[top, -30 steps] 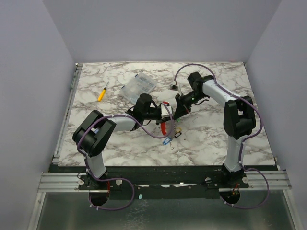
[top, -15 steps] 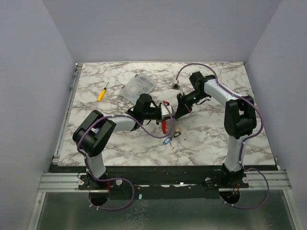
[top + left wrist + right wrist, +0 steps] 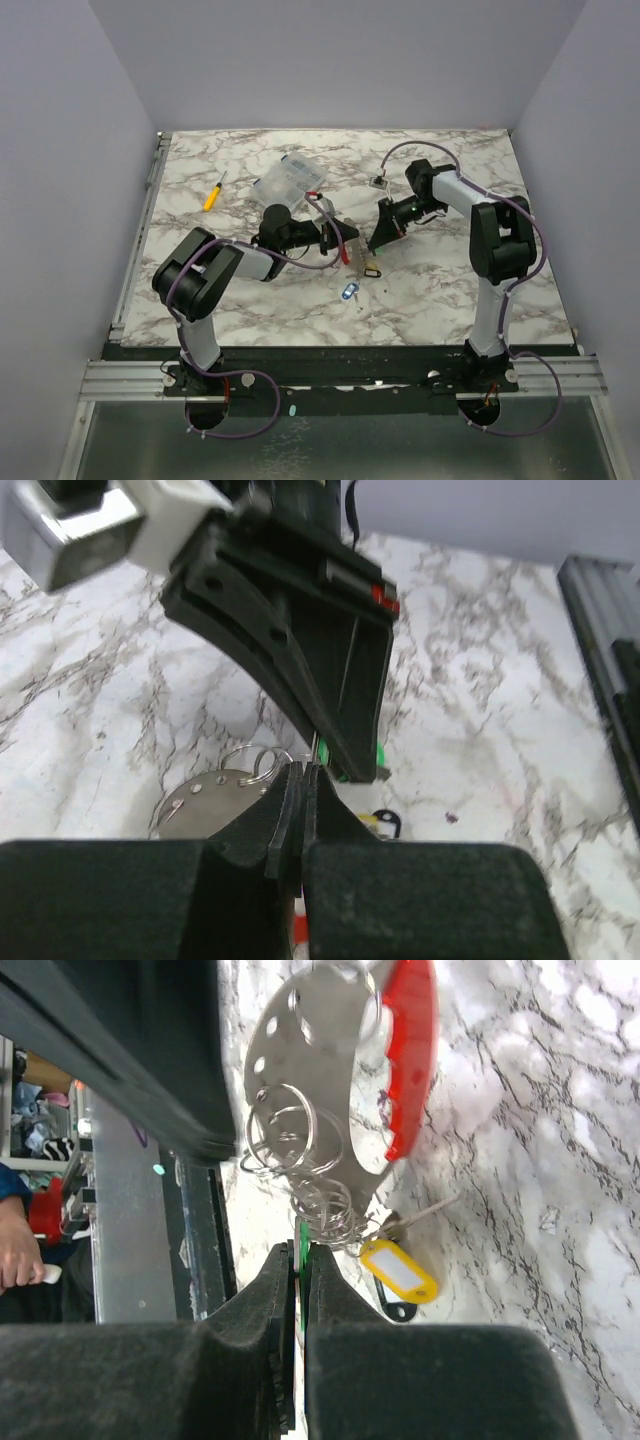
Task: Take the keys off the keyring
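Note:
The keyring (image 3: 300, 1140) is a bunch of thin silvery loops on a metal fob with a red arc edge (image 3: 412, 1060). It hangs between my two grippers near the table's middle (image 3: 358, 252). My left gripper (image 3: 300, 780) is shut beside the fob; the silvery plate (image 3: 200, 798) shows beside its fingers. My right gripper (image 3: 303, 1255) is shut on a green-tagged key (image 3: 303, 1232) that still hangs on the loops. A yellow-tagged key (image 3: 398, 1270) dangles from the loops. A blue-tagged key (image 3: 349, 291) lies loose on the marble.
A yellow-handled screwdriver (image 3: 213, 193) lies at the back left. A clear plastic box (image 3: 290, 178) stands behind the left gripper (image 3: 346, 247). A metal rail (image 3: 140, 230) runs along the table's left edge. The right gripper (image 3: 378, 242) sits just right of the keyring.
The left gripper has risen and turned. The right gripper has stayed nearly in place with the green key. The blue key has stayed on the table.

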You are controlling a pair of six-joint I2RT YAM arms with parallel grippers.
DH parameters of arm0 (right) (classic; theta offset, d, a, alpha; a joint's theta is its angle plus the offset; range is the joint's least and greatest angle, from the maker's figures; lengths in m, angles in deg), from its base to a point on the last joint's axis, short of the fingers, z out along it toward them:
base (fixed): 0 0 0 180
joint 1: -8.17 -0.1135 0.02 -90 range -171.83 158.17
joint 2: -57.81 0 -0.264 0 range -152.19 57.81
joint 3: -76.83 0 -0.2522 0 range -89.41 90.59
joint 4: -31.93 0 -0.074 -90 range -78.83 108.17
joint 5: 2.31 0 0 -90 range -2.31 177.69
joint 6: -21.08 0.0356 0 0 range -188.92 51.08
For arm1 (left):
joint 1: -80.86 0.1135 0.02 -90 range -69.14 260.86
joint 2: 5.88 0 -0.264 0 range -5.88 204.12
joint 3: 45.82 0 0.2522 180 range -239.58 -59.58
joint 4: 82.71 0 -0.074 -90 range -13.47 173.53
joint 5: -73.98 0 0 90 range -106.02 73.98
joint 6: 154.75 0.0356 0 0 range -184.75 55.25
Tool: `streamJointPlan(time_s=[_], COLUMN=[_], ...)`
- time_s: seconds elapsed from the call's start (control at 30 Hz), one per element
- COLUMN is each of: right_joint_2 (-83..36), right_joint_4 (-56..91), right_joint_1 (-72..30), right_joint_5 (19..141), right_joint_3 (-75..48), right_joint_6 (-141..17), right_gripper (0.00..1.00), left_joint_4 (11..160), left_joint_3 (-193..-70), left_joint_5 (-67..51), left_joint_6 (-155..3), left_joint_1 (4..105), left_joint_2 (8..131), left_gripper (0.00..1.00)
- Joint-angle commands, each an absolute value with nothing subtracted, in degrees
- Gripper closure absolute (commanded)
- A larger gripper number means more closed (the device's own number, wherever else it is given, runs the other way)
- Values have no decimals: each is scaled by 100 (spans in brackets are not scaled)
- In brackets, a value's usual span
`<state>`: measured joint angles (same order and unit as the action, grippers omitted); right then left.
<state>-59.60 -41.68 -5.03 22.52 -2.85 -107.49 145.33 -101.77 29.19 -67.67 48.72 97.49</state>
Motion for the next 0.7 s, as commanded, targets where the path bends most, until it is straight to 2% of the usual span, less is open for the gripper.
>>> streamJointPlan(time_s=[0.0,0.2,0.37,0.53,0.6,0.67], right_joint_2=[-6127,-6115,-5983,-5971,-6012,-6025], right_joint_4=[-3738,-3378,-3695,-4439,-4755,-4907], right_joint_1=[-464,-613,-614,-612,-623,-623], right_joint_5=[2080,1892,2105,2144,2234,2304], right_joint_3=[-461,-442,-356,234,513,674], right_joint_6=[-10468,-10157,-10572,-11075,-11232,-11257], right_gripper=[99,99,99,99,99,99], left_joint_4=[16800,17737,16952,14122,12993,12078], left_joint_3=[-10065,-10016,-10054,-10237,-10385,-10546], left_joint_5=[3145,3138,3289,3310,3299,3119], left_joint_6=[-8662,-9567,-9144,-6768,-5655,-4819], left_joint_1=[5016,5039,5439,5572,5566,5546], left_joint_2=[10017,10394,10202,9445,9204,9015], left_gripper=[100,100,99,63,56,54])
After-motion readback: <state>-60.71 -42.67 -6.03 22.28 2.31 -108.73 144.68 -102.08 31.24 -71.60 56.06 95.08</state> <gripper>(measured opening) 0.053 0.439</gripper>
